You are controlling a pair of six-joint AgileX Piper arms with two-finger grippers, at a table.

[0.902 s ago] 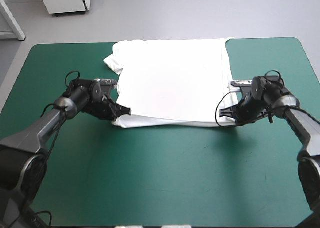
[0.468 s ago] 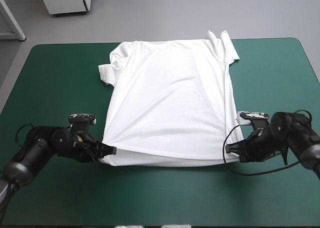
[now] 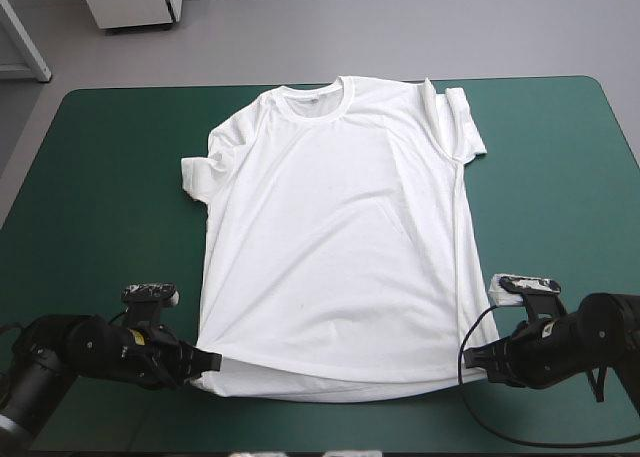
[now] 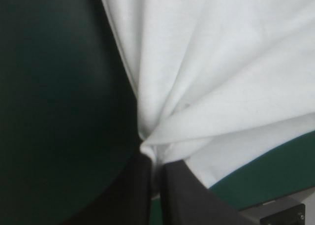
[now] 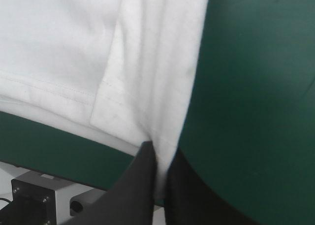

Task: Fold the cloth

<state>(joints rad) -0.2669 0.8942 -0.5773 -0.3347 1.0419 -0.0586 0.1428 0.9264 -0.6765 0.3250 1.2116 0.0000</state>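
From above, the T-shirt (image 3: 335, 237) lies spread flat on the teal-green desk (image 3: 100, 177), collar toward the far edge, hem close to the near edge, both sleeves rumpled and partly doubled over. The left gripper (image 3: 212, 359) pinches the hem's left corner and the right gripper (image 3: 470, 356) the right corner; shallow creases run across the cloth toward the left corner. Along the left wrist, the black fingers (image 4: 135, 195) are all but closed on a bunched peak of soft white knit, with folds fanning away from it. Along the right wrist, the fingers (image 5: 142, 185) clamp a flatter corner, where the stitched hem line and the side seam are plain to see. The fabric looks thin and limp, so I judge both holds slight. A corner could slip out on a lift. Uneven pulling could skew the hem and spoil the fold, and the doubled sleeves may get trapped inside it.
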